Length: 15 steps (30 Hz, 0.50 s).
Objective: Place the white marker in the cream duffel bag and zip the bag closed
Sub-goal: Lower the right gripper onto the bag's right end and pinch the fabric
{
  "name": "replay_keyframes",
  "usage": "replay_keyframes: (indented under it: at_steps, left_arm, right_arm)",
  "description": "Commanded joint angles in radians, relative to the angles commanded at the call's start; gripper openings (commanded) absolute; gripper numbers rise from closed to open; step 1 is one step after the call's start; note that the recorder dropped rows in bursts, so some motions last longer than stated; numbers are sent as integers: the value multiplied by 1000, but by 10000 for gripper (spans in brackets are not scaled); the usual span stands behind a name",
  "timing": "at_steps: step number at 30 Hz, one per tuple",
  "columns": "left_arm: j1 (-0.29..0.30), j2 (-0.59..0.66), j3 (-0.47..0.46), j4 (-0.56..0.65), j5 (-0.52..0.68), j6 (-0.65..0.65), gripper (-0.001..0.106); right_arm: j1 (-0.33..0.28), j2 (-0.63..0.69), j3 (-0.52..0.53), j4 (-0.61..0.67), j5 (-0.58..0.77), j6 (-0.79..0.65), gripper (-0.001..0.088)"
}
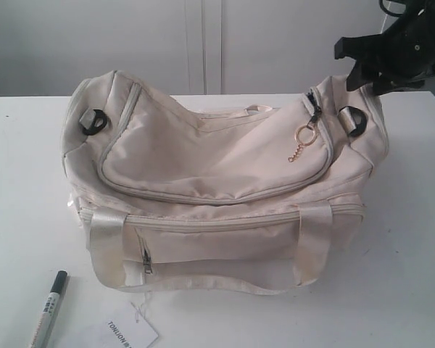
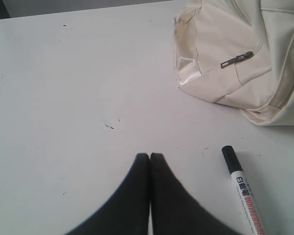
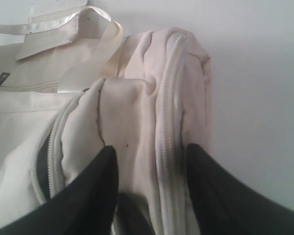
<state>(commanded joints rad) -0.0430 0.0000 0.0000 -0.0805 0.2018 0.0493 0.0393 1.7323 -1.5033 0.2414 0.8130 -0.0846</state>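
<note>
Left gripper point(image 2: 150, 156): fingers closed, near the white marker point(image 2: 242, 188) at the camera-side edge of the tabletop point(image 2: 63, 98). Open them; straddle its barrel. Right gripper point(image 3: 151, 149): fingers spread astride one end of the cream duffel bag point(image 1: 217, 167).

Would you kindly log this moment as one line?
white marker: on table | left jaws: shut | right jaws: open at cream duffel bag
</note>
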Motion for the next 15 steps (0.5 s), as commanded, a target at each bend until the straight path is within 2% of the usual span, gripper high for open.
replay_keyframes:
  at_steps: [15]
  left_arm:
    - [0, 0, 0, 0, 0, 0, 0]
  right_arm:
    - [0, 58, 0, -8, -10, 8, 432]
